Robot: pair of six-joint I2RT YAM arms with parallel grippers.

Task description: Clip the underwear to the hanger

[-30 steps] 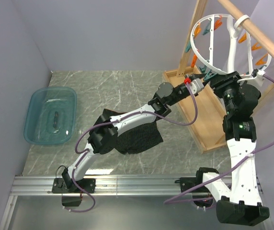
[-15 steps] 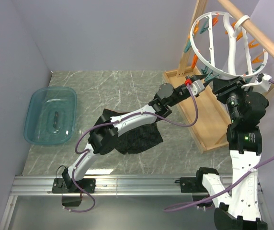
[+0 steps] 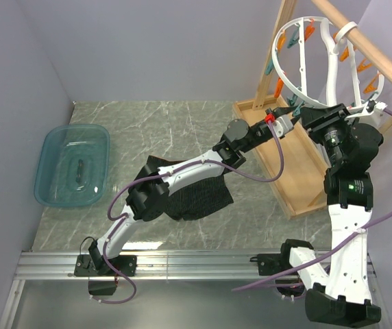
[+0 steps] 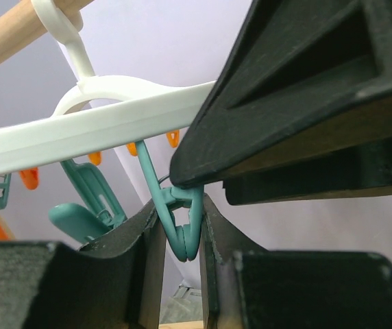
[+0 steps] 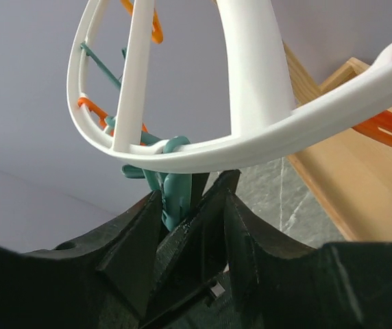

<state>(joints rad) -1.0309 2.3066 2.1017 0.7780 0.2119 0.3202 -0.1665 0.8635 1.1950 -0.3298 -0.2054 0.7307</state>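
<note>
1 end effector pinches 1 teal clothespin [image 4: 179, 225].

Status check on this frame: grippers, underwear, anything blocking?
Both at hanger rim: left gripper shut on teal clothespin, right gripper part open beside it; underwear lying on table, unclipped; left arm stretched above it.

underwear [image 3: 199, 199]: you see only part, the rest lies under the left arm [image 3: 182, 171]
tub item [image 3: 79, 169]: dark speck in the blue tub [image 3: 52, 147], too small for you to name
teal pin [image 4: 186, 236]: lower tip visible between the fingers of the left gripper [image 4: 179, 216]
right gripper [image 5: 190, 195]: black part between its fingers hides part of the gap from you
wooden rack [image 3: 299, 178]: cut off at top and right edges
</note>
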